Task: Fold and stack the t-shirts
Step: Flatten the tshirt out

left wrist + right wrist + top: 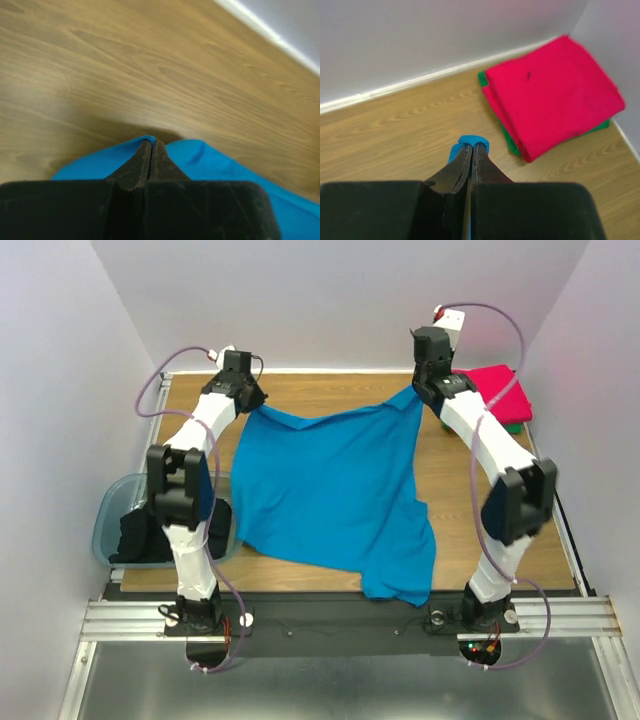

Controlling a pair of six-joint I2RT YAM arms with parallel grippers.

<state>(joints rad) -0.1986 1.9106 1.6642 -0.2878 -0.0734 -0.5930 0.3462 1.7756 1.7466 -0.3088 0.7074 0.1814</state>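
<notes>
Left tool (151, 143) is pinched shut on one far corner of the blue t-shirt (330, 490), and the right tool (471, 146) is clamped on the other far corner. The shirt's stretched between them, spread across the counter (455, 490). In the far right corner, the red-pink t-shirt (555, 92) sits folded on top of the green t-shirt (482, 79).

Blue t-shirt (335, 495) covers the middle of the table (452, 490), held taut at the far edge between left gripper (151, 143) and right gripper (472, 146), both clamped on its corners. Bare wood strips lie open down both sides. Far right corner is blocked by the folded red-pink shirt (555, 95) on the green shirt (509, 139), near the right gripper; near left is blocked by the bin (108, 525) holding the black shirt (135, 535).
</notes>
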